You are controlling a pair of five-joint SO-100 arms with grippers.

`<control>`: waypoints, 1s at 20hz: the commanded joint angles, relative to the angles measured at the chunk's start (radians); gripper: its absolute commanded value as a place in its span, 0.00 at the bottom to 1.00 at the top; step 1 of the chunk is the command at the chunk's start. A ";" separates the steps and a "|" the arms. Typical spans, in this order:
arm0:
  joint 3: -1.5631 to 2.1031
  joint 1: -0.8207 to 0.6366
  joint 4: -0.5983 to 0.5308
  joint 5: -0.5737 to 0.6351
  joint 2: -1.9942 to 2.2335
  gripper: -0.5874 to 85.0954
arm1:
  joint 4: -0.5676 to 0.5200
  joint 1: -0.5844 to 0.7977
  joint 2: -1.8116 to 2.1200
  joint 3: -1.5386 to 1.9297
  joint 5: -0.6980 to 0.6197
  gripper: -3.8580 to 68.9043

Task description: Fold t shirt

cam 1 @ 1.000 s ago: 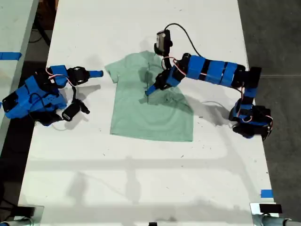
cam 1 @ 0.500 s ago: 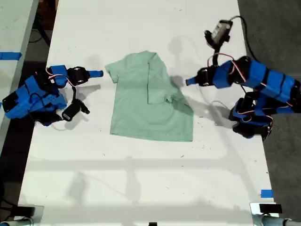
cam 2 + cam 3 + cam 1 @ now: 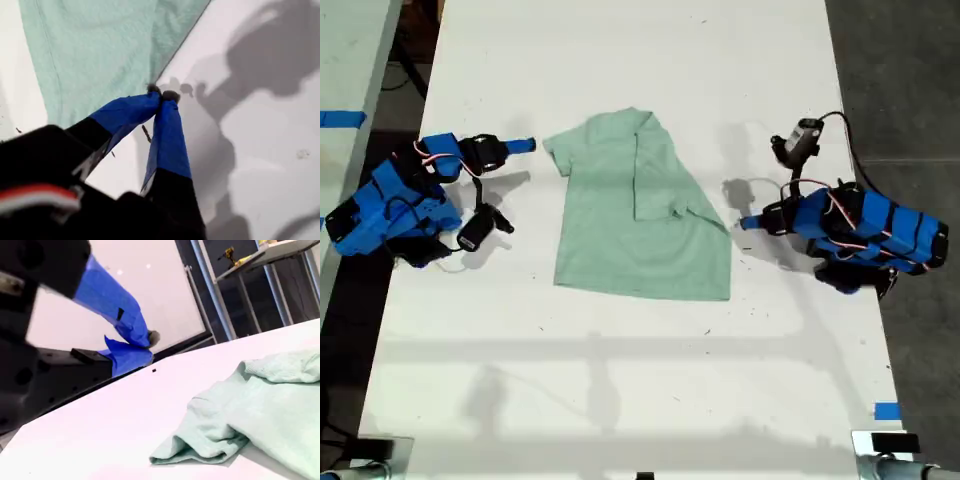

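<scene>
The pale mint t shirt (image 3: 640,215) lies flat on the white table (image 3: 620,380) at the middle of the exterior view. Its sleeve on the exterior view's right is folded in over the chest. My first gripper (image 3: 745,222) rests low just off the shirt's hem-side corner at the exterior view's right, shut on nothing. In the first wrist view its fingertips (image 3: 162,94) meet just short of the shirt's edge (image 3: 100,50). My second gripper (image 3: 528,147) sits at the exterior view's left, close to the spread sleeve (image 3: 200,445), also shut (image 3: 149,342) and empty.
The table's long edges run down both sides of the exterior view, with dark floor beyond. A second table with blue tape (image 3: 340,118) stands at the exterior view's left. Blue tape (image 3: 887,410) marks the near corner at the exterior view's right.
The first arm has let go of the folded sleeve, pulled back to the exterior view's right and dropped low beside the shirt. The second arm has shifted only slightly.
</scene>
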 commanded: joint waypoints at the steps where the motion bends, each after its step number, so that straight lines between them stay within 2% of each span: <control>1: 0.011 -0.002 -0.021 0.029 0.008 0.00 | 0.046 -0.006 0.011 0.000 0.067 0.06; 7: 0.034 -0.009 0.018 -0.028 0.008 0.00 | 0.020 -0.060 0.011 0.051 0.160 0.07; 11: 0.035 -0.006 0.040 -0.077 0.008 0.00 | 0.020 -0.061 0.011 0.054 0.167 0.06; 20: 0.035 -0.005 0.049 -0.094 0.008 0.00 | 0.026 -0.074 0.011 0.055 0.195 0.06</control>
